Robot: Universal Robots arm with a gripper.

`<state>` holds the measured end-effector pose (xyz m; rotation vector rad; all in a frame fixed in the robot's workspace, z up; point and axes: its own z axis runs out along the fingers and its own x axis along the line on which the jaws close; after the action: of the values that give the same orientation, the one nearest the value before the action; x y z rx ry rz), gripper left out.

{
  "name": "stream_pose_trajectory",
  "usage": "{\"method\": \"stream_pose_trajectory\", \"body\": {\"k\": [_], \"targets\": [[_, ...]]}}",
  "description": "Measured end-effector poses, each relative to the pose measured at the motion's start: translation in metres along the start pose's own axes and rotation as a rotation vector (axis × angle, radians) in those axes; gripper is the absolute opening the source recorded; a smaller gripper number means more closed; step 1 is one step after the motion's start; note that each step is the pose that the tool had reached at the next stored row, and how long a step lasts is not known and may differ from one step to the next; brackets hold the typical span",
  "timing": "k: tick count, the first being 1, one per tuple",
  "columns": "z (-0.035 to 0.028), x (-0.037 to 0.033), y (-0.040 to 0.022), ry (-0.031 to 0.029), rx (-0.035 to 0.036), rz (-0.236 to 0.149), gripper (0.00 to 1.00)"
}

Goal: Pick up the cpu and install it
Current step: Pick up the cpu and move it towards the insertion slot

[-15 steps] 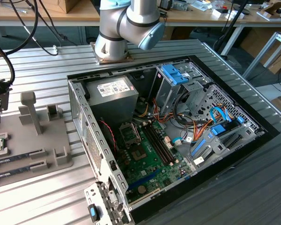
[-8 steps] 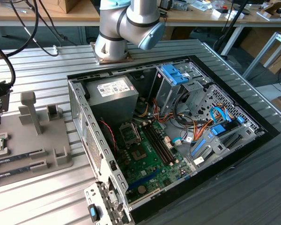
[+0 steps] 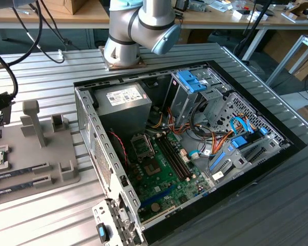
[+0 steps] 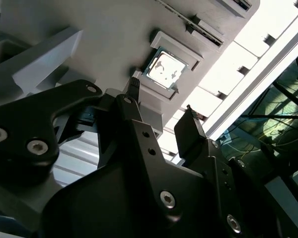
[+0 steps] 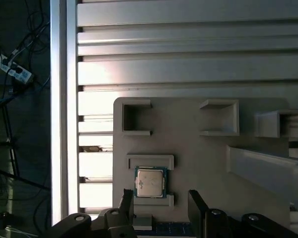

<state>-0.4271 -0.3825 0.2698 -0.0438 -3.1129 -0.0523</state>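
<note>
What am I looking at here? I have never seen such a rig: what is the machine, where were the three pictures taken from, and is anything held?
The machine is a jointed robot arm standing on a slatted metal table. The exterior view looks on from off the arm. Both wrist views come from cameras riding on the arm, looking past its black fingers. On the table lie an open computer case and, at the exterior view's left, a grey holder. The cpu sits in a pocket of that holder. The gripper is open close to it, holding nothing.
</note>
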Motion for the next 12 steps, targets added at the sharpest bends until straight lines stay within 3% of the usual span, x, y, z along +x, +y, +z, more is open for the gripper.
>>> {"method": "stream_pose_trajectory", "body": {"k": [12], "targets": [[0.0075,-0.0001,-0.0003,0.0001,0.0,0.0,0.56]]}}
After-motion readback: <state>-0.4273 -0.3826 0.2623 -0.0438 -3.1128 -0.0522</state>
